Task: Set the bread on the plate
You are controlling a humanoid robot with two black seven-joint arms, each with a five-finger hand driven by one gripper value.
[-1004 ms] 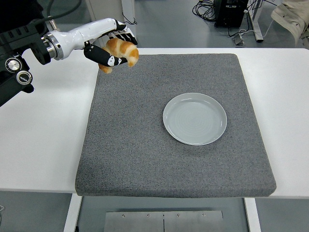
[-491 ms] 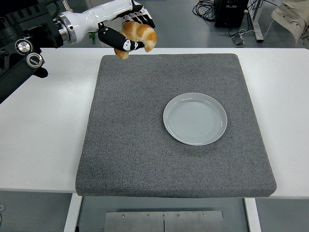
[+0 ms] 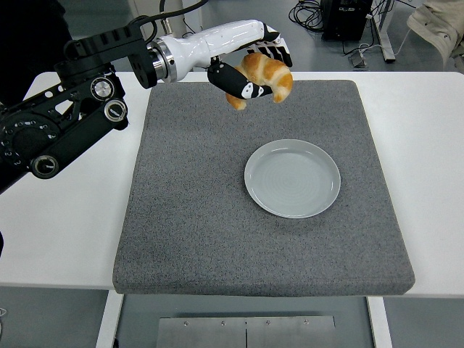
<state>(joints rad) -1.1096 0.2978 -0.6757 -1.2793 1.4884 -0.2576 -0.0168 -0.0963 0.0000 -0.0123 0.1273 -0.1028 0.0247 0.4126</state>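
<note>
My left hand (image 3: 255, 71) comes in from the left and is shut on a golden croissant (image 3: 267, 77). It holds the bread in the air over the far middle of the grey mat (image 3: 188, 210). A round pale grey plate (image 3: 292, 178) lies on the mat to the right of centre, in front of and a little to the right of the held bread. The plate has nothing on it. My right arm is out of view.
The mat covers most of the white table (image 3: 65, 210). Beyond the table's far edge there are cables and black equipment (image 3: 341, 18) on the floor. A person's sleeve (image 3: 438, 25) shows at the top right corner.
My left arm has reached further right with the croissant in hand, from over the mat's far left corner to over its far middle, closer to the plate.
</note>
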